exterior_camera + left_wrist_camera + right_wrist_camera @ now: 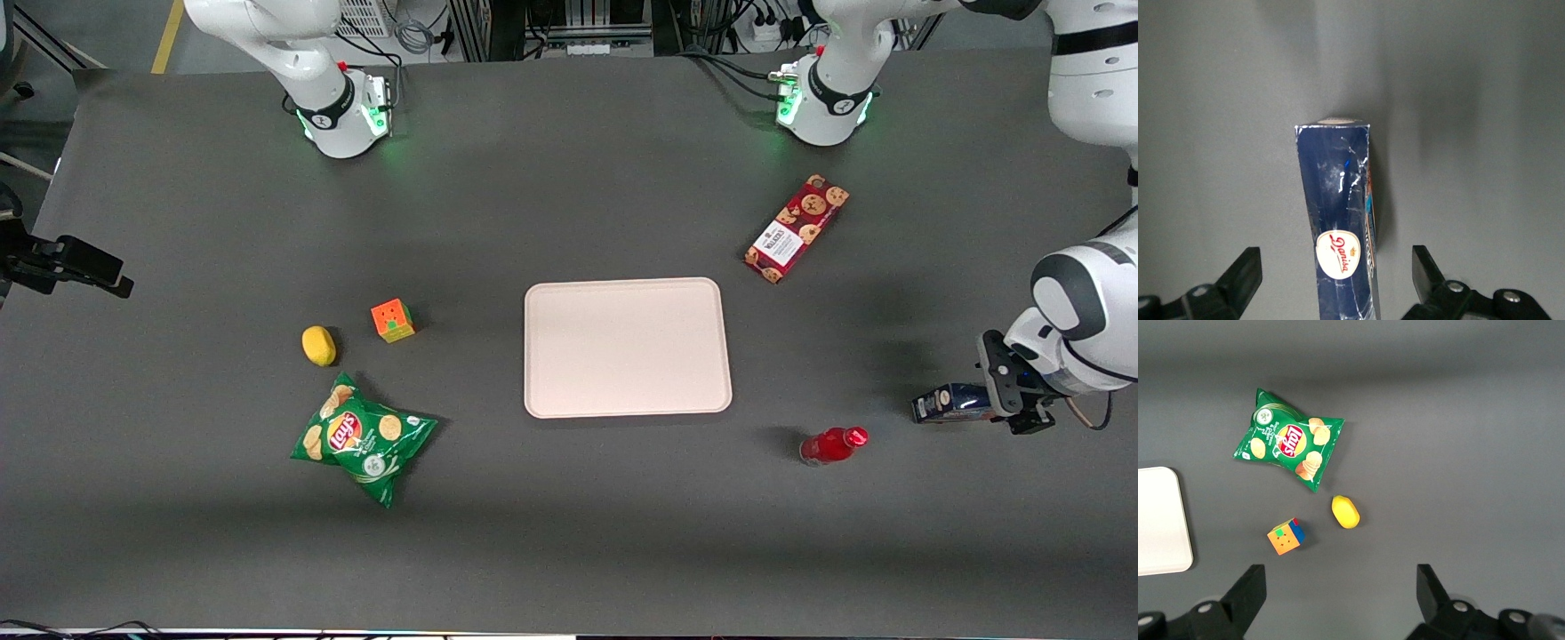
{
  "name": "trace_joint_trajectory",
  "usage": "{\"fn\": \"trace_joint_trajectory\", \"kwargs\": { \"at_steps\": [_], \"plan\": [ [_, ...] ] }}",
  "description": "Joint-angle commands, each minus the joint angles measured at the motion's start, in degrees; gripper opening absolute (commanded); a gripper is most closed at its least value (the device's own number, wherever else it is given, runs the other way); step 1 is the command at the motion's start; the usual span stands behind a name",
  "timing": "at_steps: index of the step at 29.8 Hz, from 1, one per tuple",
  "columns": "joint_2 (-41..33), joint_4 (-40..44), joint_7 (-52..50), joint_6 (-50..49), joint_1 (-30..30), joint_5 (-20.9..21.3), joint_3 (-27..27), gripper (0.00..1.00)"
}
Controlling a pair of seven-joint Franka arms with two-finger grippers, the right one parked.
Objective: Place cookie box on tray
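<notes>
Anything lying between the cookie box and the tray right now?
Front view: only the red bottle sits near that stretch, nearer the camera. The open gripper straddles the cookie box; the tray holds nothing.

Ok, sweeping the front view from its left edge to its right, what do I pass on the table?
lemon → chips bag → puzzle cube → tray → red cookie box → red bottle → cookie box → open pincer straddling it.

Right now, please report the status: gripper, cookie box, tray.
Gripper open, straddling the cookie box, no contact yet. Box lying on table at working arm's end. Tray bare; red bottle near the path.
</notes>
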Motion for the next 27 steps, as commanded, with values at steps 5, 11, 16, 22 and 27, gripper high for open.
{"fn": "trace_joint_trajectory", "kwargs": {
  "at_steps": [5, 11, 16, 22, 27],
  "plan": [
    [-0.2, 0.5, 1.0, 0.6, -0.6, -1.2, 0.4, 0.08],
    [-0.4, 1.6, -0.9, 0.4, -1.1, -1.0, 0.4, 0.00],
    [-1.0, 4.4, -2.3, -0.9, -1.5, -0.3, 0.4, 0.00],
    [-3.1, 9.7, -2.6, -7.0, -1.9, -0.3, 0.4, 0.00],
    [-5.6, 16.3, -4.7, -14.2, -1.8, 0.9, 0.4, 0.00]
  ]
}}
